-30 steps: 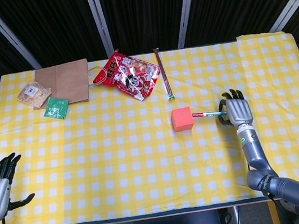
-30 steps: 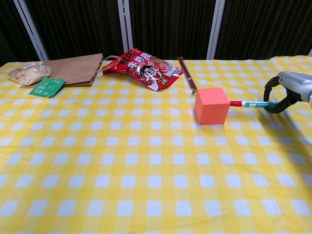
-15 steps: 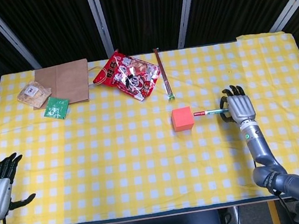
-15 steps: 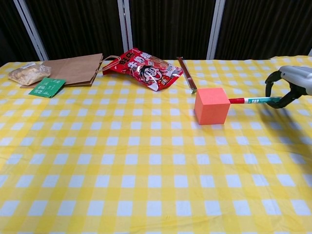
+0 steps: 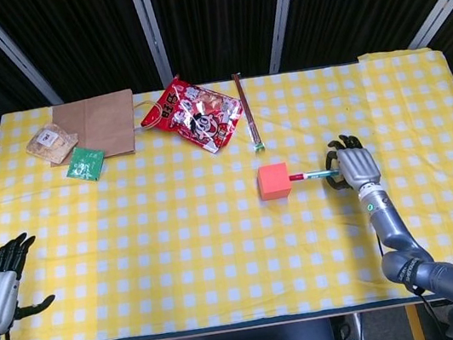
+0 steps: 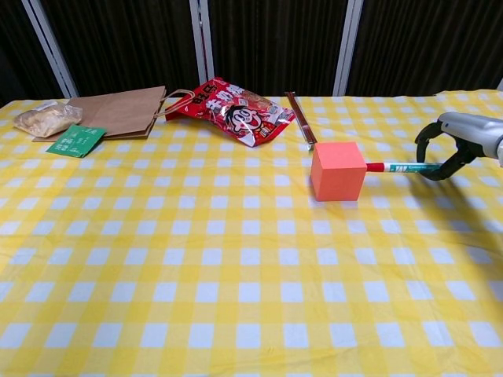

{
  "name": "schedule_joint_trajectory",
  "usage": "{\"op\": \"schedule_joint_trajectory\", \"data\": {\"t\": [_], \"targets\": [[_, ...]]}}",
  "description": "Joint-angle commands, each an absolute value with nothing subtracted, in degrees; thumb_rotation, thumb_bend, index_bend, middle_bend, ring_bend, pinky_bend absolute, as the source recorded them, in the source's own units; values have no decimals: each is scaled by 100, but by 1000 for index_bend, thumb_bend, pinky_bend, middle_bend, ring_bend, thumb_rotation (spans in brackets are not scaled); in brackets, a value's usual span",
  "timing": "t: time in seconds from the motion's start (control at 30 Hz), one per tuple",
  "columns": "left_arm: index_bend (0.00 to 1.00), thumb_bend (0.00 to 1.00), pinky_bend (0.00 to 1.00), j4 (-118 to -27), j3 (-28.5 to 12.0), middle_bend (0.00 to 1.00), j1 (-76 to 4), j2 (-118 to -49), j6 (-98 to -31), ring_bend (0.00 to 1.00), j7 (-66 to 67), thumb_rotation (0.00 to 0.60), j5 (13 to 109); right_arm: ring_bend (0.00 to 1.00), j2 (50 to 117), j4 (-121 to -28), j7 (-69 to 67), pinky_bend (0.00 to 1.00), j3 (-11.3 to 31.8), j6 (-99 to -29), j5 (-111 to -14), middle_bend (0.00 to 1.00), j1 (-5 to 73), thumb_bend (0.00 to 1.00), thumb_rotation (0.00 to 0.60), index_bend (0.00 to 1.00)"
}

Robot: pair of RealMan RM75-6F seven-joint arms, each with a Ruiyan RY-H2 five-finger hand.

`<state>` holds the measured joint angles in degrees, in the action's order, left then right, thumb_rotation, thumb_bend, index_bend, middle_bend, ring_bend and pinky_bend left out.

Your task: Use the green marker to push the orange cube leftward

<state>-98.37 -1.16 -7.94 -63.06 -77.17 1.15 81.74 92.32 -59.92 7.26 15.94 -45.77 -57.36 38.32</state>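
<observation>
While right hand (image 5: 354, 167) grips, marker (image 6: 397, 166) touches cube (image 6: 337, 172)

Head view looks steeply down; chest view low, nearer (same table (image 5: 222, 248)).

Left of the cube (image 5: 274, 181) lies open checked cloth (image 5: 159, 232). The snack bag (image 5: 196, 113) and paper bag (image 5: 102, 123) lie well behind.

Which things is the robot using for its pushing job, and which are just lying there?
Used for the job:
- green marker, held in the right hand
- orange cube, with the marker's red tip at its right side

Just lying there:
- brown paper bag
- red snack bag
- green packet
- clear snack packet
- chopsticks
</observation>
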Motion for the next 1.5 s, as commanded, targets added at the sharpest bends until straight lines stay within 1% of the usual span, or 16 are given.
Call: {"op": "schedule_joint_trajectory", "data": {"t": [0.03, 0.53, 0.77, 1.07, 1.3, 1.5], "targets": [[0, 7, 0, -9837, -115, 0, -798, -6302, -7710, 0, 112, 600, 8172, 18, 9310, -5976, 750, 11, 1615, -4593, -5719, 215, 3884, 567, 600, 622], [0, 7, 0, -9861, -90, 0, -821, -6231, -7647, 0, -24, 600, 8196, 21, 9703, -6109, 1049, 12, 1742, -4728, -5606, 217, 4201, 567, 600, 622], [0, 7, 0, -9864, -80, 0, -832, -6200, -7619, 0, -93, 600, 8206, 22, 9789, -6230, 1274, 13, 1725, -4825, -5544, 217, 4271, 567, 600, 622], [0, 7, 0, -9868, -68, 0, -824, -6186, -7632, 0, -115, 600, 8219, 22, 9740, -6156, 1407, 13, 1714, -4883, -5365, 217, 4214, 566, 600, 622], [0, 7, 0, -9890, -66, 0, -834, -6195, -7622, 0, -86, 600, 8220, 24, 9619, -6336, 1409, 13, 1746, -4937, -5343, 218, 4195, 566, 600, 622], [0, 8, 0, -9909, -59, 0, -854, -6186, -7580, 0, -74, 600, 8211, 25, 9697, -6424, 1492, 13, 1771, -4940, -5302, 218, 4282, 567, 600, 622]]}}
